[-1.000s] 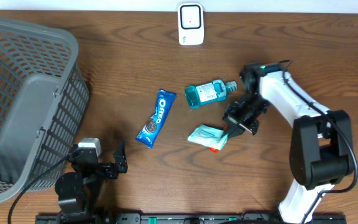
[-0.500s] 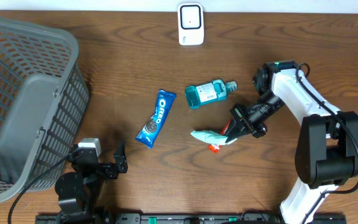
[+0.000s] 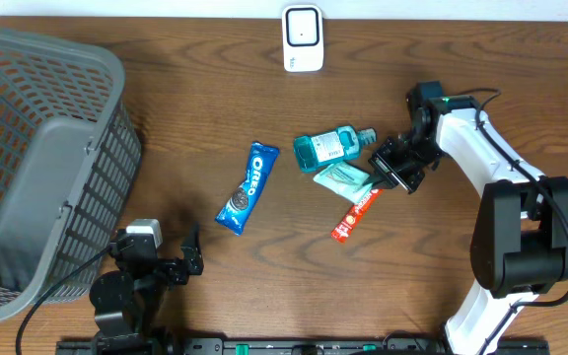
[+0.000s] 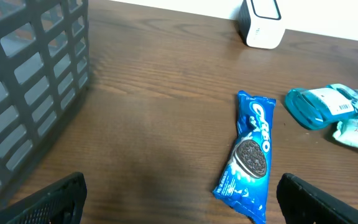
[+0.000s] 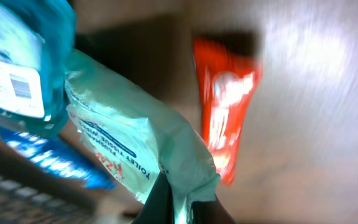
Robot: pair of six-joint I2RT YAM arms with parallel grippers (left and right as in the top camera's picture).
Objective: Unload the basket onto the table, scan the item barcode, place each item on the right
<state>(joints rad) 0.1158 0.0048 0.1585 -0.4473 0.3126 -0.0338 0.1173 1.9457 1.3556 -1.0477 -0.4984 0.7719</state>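
Note:
My right gripper is shut on one edge of a pale green toilet-tissue packet, which it holds just in front of the blue mouthwash bottle. The right wrist view shows the packet pinched between the dark fingers of this gripper. The bottle's barcode label shows at the left there. The white scanner stands at the table's back edge. My left gripper rests open and empty at the front left, and in its wrist view it points towards the blue Oreo pack.
A red sachet lies uncovered on the table in front of the held packet. The Oreo pack lies mid-table. A big grey mesh basket fills the left side, close to the left arm.
My right gripper has carried the green packet back and to the right, off the red sachet and up beside the bottle. The sachet now lies exposed. The left arm has not moved.

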